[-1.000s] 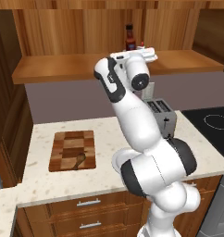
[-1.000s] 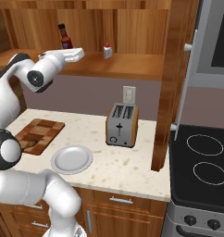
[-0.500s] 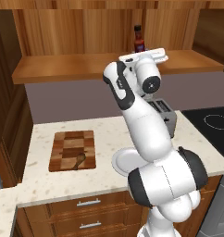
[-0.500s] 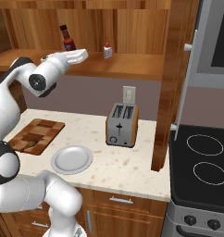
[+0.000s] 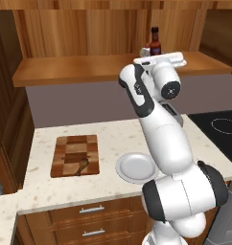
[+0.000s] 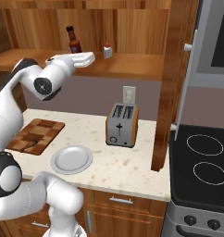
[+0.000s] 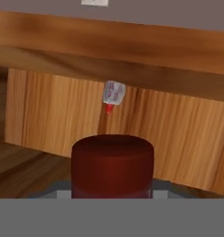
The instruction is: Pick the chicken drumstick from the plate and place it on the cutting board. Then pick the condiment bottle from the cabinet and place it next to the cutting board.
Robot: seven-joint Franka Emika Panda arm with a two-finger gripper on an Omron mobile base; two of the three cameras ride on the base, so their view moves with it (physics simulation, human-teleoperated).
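1. The drumstick (image 5: 81, 165) lies on the cutting board (image 5: 75, 154) at the left of the bench (image 5: 108, 139), and the plate (image 5: 135, 167) beside it is bare, so the first half of the task looks done.
2. The step in hand is fetching the bottle (image 6: 75, 40) (dark body, black cap), which is held in the gripper, off the open wooden shelf (image 6: 127, 65), with a tiny white container (image 6: 107, 51) just beside it.
3. The end effector (image 6: 88, 57) is raised to shelf height near the bottle's base; in the hand view a dark red-brown round shape sits right at the bottom, apparently the bottle between the fingers.
4. The jaws stand well apart, around the bottle's width, and seem clamped on the bottle, though the contact itself is hidden.
5. Next, I judge, comes carrying the lifted bottle out from the shelf, then a descent to bare bench beside the cutting board, keeping the bottle upright.
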